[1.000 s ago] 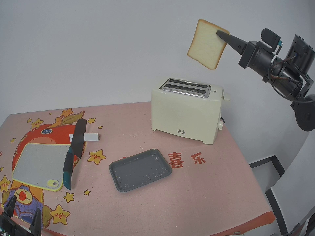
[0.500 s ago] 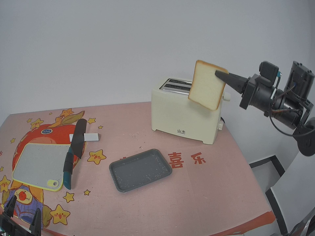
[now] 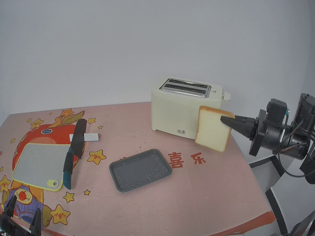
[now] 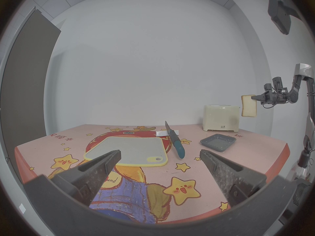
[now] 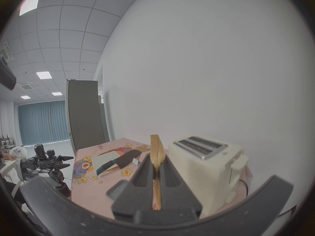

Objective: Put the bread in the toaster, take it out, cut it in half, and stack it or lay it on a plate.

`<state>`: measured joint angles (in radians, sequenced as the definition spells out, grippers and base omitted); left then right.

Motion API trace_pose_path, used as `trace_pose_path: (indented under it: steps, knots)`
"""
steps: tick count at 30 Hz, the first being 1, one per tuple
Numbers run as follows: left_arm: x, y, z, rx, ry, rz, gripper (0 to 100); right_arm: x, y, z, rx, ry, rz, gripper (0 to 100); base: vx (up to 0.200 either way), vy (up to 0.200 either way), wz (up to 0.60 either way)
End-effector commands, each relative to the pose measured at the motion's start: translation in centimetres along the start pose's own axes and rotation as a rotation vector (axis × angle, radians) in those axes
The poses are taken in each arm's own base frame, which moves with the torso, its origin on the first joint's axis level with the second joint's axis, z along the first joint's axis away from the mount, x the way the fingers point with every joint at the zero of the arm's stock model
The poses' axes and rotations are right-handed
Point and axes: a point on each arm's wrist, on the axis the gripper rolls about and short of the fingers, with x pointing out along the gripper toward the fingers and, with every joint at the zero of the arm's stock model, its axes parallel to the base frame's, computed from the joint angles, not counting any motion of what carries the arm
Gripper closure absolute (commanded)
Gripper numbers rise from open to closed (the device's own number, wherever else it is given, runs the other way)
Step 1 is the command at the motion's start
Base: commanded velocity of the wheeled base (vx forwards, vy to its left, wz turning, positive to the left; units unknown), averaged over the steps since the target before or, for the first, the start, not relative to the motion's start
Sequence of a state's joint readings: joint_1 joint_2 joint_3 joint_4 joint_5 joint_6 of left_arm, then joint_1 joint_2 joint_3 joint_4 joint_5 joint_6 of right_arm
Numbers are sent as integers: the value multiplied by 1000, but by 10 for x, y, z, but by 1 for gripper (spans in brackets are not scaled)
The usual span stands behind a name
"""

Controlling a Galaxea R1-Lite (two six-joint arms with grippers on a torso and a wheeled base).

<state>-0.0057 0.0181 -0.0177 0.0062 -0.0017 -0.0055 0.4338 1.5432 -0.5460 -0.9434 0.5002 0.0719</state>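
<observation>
While the bread (image 3: 212, 133) hangs outside the toaster (image 3: 183, 112): slots empty, toasting unclear; cutting and plating remain.
Bread: upright, slightly tilted, long axis near vertical, broad face toward the front, by the toaster's right front corner.
Right gripper (image 3: 226, 120): clamped on its edge.
Left gripper (image 4: 160, 153): fingers apart, holding nothing.

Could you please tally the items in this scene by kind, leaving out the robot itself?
Bread slice: 1
Toaster: 1
Grey plate: 1
Cutting board: 1
Knife: 1
Small white block: 1
Total: 6
</observation>
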Motion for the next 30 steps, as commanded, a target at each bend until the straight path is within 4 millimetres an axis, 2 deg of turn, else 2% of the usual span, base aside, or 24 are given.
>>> trace_pose_path:
  steps: [1,13,18,30]
  knots:
    - [1,0,-4,-1,9,0,0,-8,13,-14,-18,18,87,100,0,0,0]
    - [1,0,-4,-1,9,0,0,-17,23,-25,-5,28,227,100,0,0,0]
    - [1,0,-4,-1,9,0,0,-22,25,-21,-14,11,236,100,0,0,0]
    - [1,0,-5,-1,12,0,0,-22,29,-24,-15,21,251,100,0,0,0]
